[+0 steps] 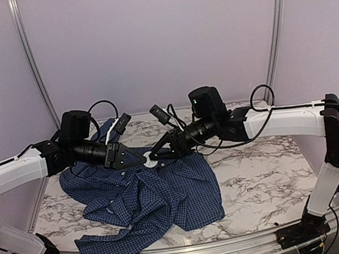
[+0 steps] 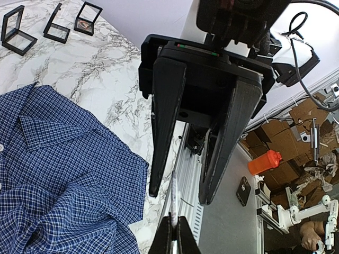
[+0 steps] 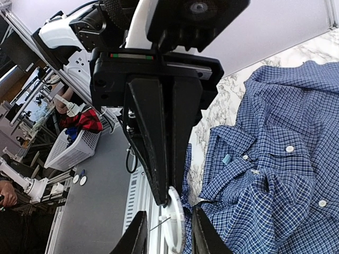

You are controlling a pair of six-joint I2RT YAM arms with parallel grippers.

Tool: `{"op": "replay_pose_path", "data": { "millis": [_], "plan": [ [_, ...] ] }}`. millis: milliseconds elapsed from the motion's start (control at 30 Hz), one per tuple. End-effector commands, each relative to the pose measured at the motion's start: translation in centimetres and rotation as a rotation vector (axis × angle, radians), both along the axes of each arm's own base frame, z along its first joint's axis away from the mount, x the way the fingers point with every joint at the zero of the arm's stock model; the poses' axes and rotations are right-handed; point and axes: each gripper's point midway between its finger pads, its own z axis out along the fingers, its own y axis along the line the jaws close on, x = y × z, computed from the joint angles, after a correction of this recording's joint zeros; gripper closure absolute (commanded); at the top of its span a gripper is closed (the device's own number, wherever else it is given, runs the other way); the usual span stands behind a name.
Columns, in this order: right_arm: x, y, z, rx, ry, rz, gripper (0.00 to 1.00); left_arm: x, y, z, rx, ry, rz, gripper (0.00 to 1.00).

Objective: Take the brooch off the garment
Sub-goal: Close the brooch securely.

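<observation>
The left end effector (image 2: 174,235) is pinched fully together on the rim of one thin white disc (image 3: 176,219), which it holds edge-on just above the garment (image 1: 148,200). The right end effector (image 3: 170,238) meets it from the opposite side. Its two fingers are parted, one on each side of that disc, with a gap visible on both sides (so it grips nothing).

There is one garment, a dark blue checked shirt. It lies crumpled on the marble-patterned worktop (image 1: 260,177), directly under both end effectors. The right wrist view shows three pale buttons (image 3: 290,149) on its front and one small light-blue tag (image 3: 226,159) near the collar.

I cannot make out the brooch as a reddish ornament anywhere on the garment, and I cannot tell whether the disc belongs to it.

Three black frame boxes (image 2: 16,33) stand on bare worktop well apart from the garment, past its hem side. One of them holds something brownish.
</observation>
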Motion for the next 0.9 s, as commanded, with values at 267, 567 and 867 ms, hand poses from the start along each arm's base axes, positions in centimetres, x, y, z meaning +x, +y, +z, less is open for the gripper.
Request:
{"op": "replay_pose_path", "data": {
  "millis": [267, 567, 867],
  "plan": [
    [-0.70, -0.28, 0.82, 0.055, 0.013, 0.051, 0.89, -0.34, -0.51, 1.37, -0.038, -0.032, -0.029, 1.00],
    [-1.05, -0.41, 0.73, 0.062, 0.019, 0.068, 0.90, -0.33, -0.61, 1.33, -0.040, -0.028, -0.030, 1.00],
    [-1.38, -0.49, 0.64, 0.067, 0.026, 0.087, 0.83, -0.15, -0.70, 1.50, -0.046, -0.027, -0.023, 1.00]
  ]
}}
